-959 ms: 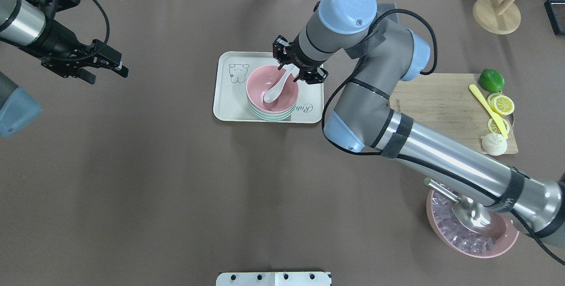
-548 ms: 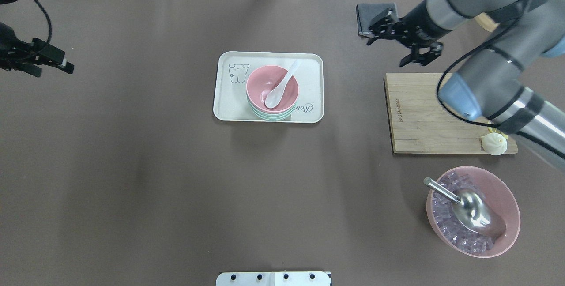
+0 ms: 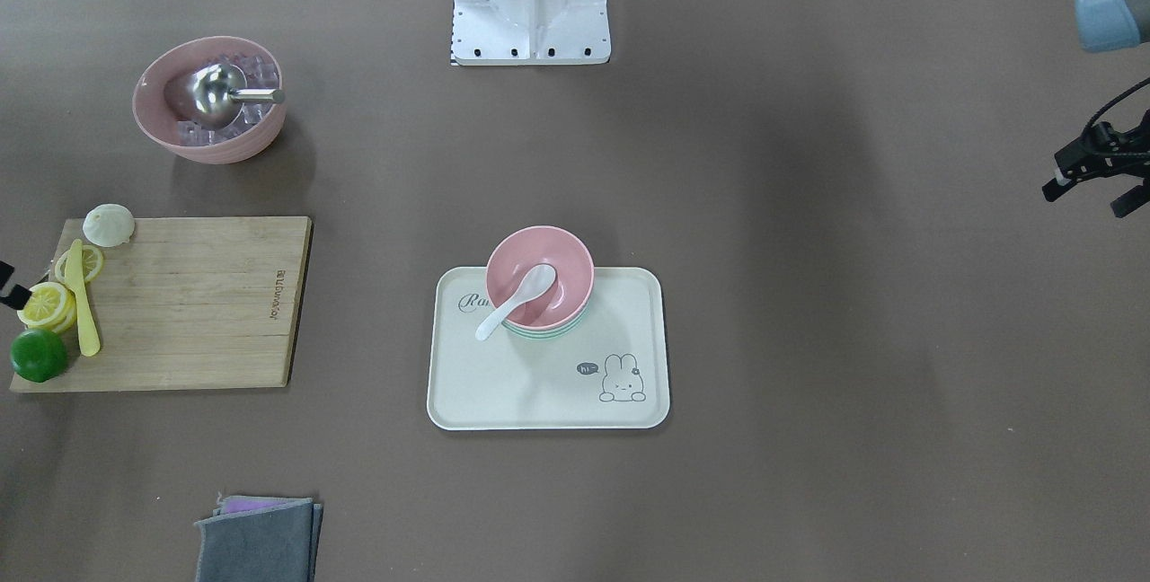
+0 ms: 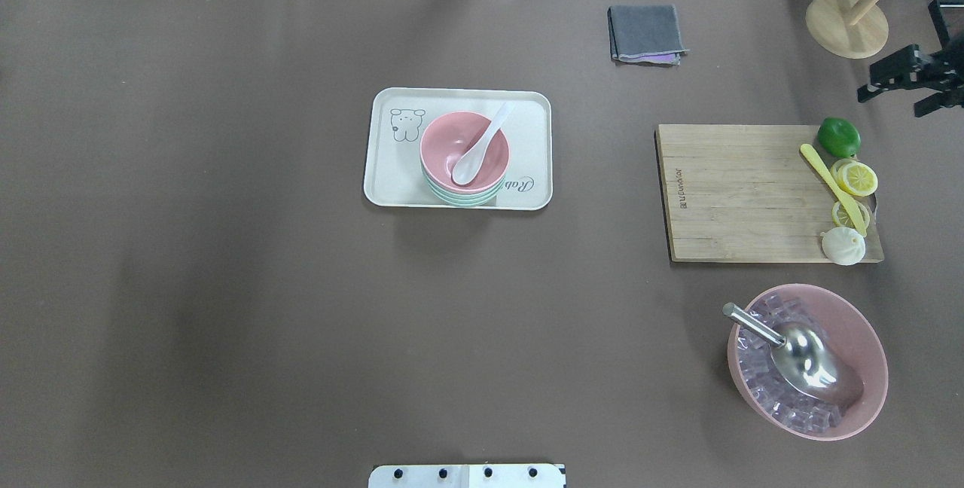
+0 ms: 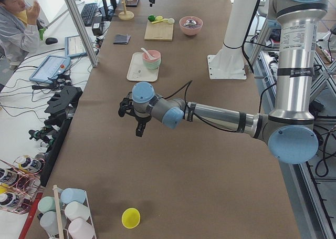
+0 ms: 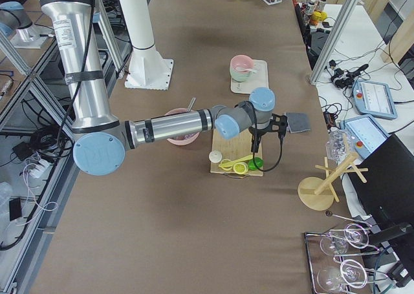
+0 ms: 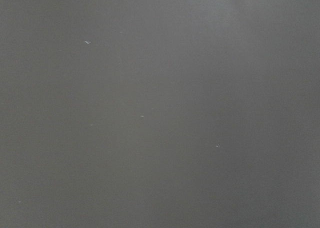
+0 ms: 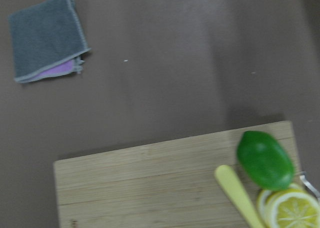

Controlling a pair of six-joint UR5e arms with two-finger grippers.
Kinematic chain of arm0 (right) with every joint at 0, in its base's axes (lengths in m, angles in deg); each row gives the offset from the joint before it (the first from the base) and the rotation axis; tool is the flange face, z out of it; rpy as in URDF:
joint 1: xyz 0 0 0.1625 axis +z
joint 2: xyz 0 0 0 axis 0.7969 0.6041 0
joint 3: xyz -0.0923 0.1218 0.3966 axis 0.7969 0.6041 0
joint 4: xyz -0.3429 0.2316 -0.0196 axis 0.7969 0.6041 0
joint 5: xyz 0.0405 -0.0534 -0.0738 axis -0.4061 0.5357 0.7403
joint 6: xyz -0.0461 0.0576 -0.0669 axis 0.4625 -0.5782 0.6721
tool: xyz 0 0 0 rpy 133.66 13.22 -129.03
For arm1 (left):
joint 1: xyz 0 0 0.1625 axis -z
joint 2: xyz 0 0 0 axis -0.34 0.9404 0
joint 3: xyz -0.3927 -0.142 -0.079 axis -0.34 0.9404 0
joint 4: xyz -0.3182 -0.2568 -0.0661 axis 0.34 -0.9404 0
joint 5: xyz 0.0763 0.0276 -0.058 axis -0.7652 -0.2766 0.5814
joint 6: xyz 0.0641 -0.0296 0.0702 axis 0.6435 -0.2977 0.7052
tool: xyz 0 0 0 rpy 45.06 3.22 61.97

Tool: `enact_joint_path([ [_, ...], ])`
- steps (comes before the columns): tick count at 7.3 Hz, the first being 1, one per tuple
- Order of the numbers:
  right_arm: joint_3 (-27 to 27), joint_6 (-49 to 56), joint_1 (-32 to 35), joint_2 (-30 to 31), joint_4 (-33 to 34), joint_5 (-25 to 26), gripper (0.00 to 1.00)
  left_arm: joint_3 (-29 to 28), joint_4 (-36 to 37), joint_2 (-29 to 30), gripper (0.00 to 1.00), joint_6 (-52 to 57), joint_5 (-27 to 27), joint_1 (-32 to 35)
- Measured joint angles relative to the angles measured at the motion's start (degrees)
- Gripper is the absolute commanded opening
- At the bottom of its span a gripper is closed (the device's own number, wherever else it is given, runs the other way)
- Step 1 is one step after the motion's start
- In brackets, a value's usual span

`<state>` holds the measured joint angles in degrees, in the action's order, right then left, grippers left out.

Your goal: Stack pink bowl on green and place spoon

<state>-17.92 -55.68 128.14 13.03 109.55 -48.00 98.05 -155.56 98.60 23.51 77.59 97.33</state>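
The pink bowl sits nested on the green bowl on the cream tray. The white spoon lies in the pink bowl with its handle over the far right rim. The stack also shows in the front-facing view, with the spoon. My right gripper is open and empty at the far right table edge, beyond the cutting board. My left gripper is open and empty, far off to the left, and is out of the overhead view.
A wooden cutting board at the right holds a lime, lemon slices, a yellow knife and a bun. A pink bowl of ice with a metal scoop stands near right. A grey cloth and a wooden stand are at the back.
My right gripper has left the spoon in the pink bowl and swung away to the far right edge. My left arm has drawn back to the left, out of the overhead view.
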Motion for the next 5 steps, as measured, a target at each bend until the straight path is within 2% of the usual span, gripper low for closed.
enact_joint_path([
  [3, 8.0, 23.5, 6.9, 2.2, 0.1, 0.2, 1.00, -0.7, 0.0, -5.3, 0.98, 6.5, -5.0, 1.0],
  [5, 11.1, 30.2, 9.4, 2.1, 0.1, 0.2, 1.00, -1.1, -0.1, -6.3, 0.98, 6.3, -5.6, 1.0],
])
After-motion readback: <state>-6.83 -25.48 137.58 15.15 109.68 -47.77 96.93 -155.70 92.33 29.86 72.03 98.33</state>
